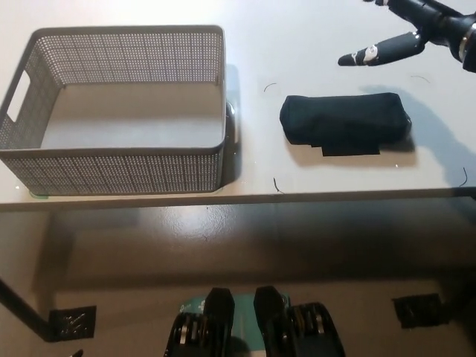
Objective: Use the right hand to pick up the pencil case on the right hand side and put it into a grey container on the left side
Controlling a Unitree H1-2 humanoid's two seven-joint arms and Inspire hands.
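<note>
A dark pencil case (344, 123) lies flat on the white table (312, 44), right of centre. The grey mesh container (119, 108) stands on the left with nothing inside. My black right hand (424, 30) hovers at the top right, above and beyond the case, fingers spread and holding nothing. It does not touch the case. The left hand is out of view.
The table's front edge (238, 197) runs just below the case and the container. A few thin dark marks (277, 186) lie on the tabletop near the case. Below the edge the floor shows.
</note>
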